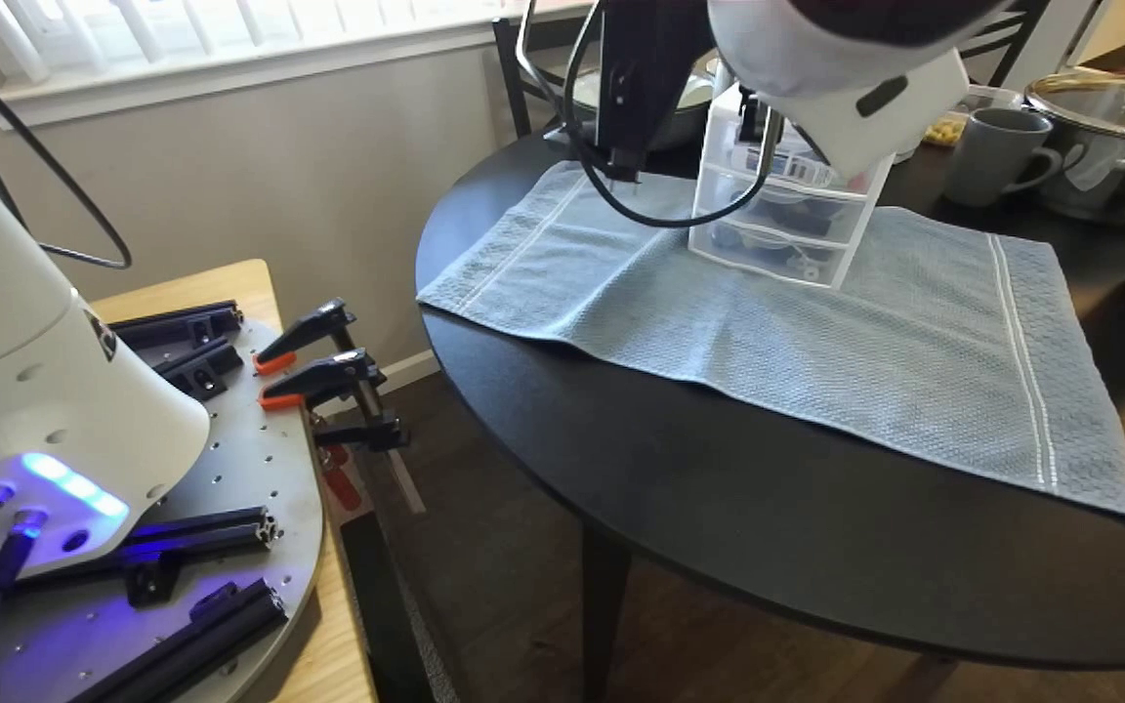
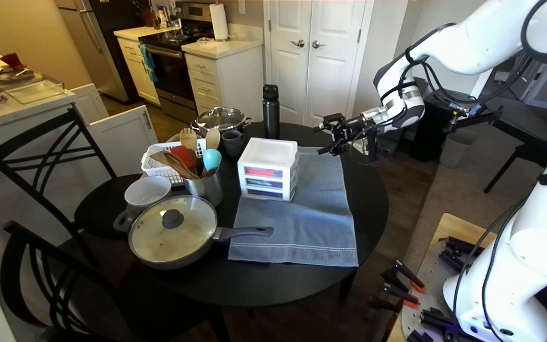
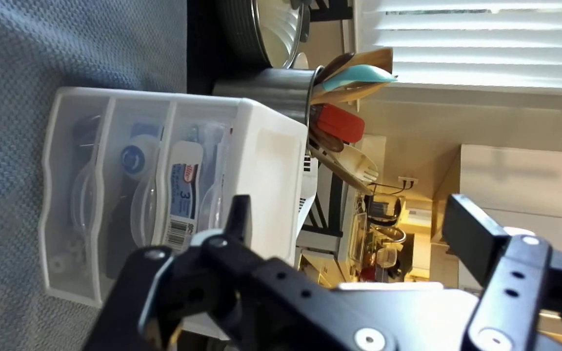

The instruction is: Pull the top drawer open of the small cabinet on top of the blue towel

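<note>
Nubbly blue towel (image 1: 768, 322) reaches edge of round tabletop (image 1: 680, 478); boxy white cabinet (image 2: 268, 167) atop, inside that edge; top drawer (image 3: 195, 165) — translucent plastic, wavy-fronted — closed; gripper (image 3: 351, 224) fingers wide apart, holding nothing.

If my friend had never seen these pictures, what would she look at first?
Probably the big white robot arm, stretched over the round black table with its gripper open near the little white cabinet. Next, that cabinet itself, with three see-through drawers, sitting on the blue towel. Then maybe the bright turquoise utensil poking from the steel holder beside the cabinet.
</note>
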Controlling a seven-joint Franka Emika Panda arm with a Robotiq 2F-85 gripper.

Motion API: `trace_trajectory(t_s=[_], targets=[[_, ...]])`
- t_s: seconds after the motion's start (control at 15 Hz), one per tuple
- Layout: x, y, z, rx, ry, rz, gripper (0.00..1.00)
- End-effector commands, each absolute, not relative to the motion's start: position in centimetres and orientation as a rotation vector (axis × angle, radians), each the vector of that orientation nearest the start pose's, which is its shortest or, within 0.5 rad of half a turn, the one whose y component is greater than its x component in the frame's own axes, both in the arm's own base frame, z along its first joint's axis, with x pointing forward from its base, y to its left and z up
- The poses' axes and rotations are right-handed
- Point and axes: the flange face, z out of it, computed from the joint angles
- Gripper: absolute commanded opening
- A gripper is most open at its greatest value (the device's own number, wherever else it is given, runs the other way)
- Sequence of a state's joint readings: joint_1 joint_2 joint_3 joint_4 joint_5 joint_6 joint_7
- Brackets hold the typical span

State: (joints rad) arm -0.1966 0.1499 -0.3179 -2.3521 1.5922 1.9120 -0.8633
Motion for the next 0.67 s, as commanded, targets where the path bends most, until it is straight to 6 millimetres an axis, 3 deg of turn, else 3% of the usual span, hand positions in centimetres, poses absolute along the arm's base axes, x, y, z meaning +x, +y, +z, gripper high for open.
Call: trace_trajectory(t_s=[0.0,0.33,0.6], targets=[[48.3,-19.2,25.4,-1.720,0.771,-0.505,1.00],[49.6,-18.3,21.8,-1.674,0.837,-0.495,1.00],[49.3,-18.1,20.2,-1.613,0.877,-0.511,1.00]])
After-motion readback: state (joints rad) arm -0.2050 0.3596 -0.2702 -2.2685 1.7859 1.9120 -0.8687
